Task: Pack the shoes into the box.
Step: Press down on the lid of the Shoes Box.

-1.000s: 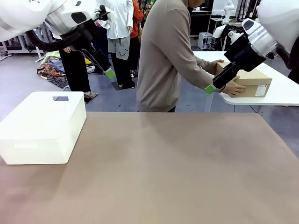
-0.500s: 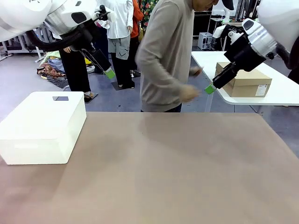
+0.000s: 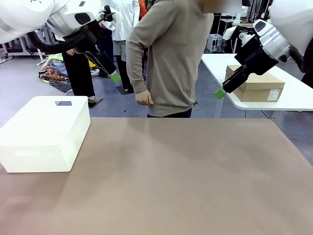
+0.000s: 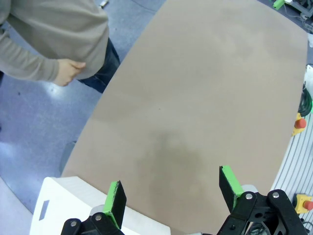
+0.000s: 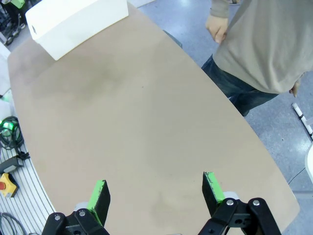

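Note:
The shoes are out of view. The tan cardboard box (image 3: 255,87) stands shut on a white side table (image 3: 293,100) behind the far right corner, beyond my brown table (image 3: 171,186). My left gripper (image 3: 114,77) hangs high over the far left, open and empty; in its wrist view the gripper (image 4: 172,191) has bare tabletop between its green pads. My right gripper (image 3: 219,93) is raised at the far right, in front of the box and apart from it, also open (image 5: 156,192). A person in a beige sweater (image 3: 176,58) stands at the far edge, one hand (image 3: 145,99) at the hip.
A large white rounded box (image 3: 44,132) sits on the table's left side, also seen under the left wrist (image 4: 63,205) and far off from the right wrist (image 5: 73,22). Bare brown tabletop stretches across the middle and right.
The person has taken both hands off the cardboard box on the side table and turned to stand at my table's far edge. Neither arm has moved.

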### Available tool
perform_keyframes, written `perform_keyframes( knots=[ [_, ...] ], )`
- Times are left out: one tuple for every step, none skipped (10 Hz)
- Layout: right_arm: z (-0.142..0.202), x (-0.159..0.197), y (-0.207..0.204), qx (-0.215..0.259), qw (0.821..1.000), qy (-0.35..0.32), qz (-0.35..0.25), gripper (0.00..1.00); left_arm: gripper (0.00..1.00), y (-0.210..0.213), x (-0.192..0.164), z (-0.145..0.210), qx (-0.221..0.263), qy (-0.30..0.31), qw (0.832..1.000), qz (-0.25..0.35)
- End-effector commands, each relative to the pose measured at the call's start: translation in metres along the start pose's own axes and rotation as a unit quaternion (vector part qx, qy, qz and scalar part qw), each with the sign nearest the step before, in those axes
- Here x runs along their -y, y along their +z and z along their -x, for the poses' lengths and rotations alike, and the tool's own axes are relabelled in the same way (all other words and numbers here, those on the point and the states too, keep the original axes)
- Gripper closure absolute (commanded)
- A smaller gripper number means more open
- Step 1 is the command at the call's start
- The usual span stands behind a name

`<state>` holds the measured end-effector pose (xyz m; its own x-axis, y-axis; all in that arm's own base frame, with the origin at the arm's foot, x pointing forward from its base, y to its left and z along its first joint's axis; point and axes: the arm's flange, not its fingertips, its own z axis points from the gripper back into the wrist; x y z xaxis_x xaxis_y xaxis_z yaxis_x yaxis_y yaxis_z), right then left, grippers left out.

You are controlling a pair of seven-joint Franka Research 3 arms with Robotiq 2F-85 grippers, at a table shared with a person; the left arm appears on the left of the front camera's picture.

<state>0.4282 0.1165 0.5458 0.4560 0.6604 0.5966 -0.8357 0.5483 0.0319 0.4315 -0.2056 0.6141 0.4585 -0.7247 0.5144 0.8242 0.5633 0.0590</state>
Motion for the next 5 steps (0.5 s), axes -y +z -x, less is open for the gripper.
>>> perform_keyframes(
  knots=[
    [-0.0014, 0.0001, 0.0011, -0.004, 1.000, 0.000, 0.003, 0.00, 0.00, 0.0011, -0.0010, 0.0005, 0.004, 0.001, 1.000, -0.002],
    [-0.0014, 0.0001, 0.0011, -0.004, 1.000, 0.000, 0.003, 0.00, 0.00, 0.0011, -0.0010, 0.0005, 0.004, 0.001, 1.000, -0.002],
    [-0.0014, 0.0001, 0.0011, -0.004, 1.000, 0.000, 0.003, 0.00, 0.00, 0.0011, -0.0010, 0.0005, 0.004, 0.001, 1.000, -0.002],
    [-0.0014, 0.0001, 0.0011, -0.004, 1.000, 0.000, 0.003, 0.00, 0.00, 0.0011, -0.0010, 0.0005, 0.004, 0.001, 1.000, -0.002],
    [-0.0014, 0.0001, 0.0011, -0.004, 1.000, 0.000, 0.003, 0.00, 0.00, 0.0011, -0.0010, 0.0005, 0.004, 0.001, 1.000, -0.002]
  ],
)
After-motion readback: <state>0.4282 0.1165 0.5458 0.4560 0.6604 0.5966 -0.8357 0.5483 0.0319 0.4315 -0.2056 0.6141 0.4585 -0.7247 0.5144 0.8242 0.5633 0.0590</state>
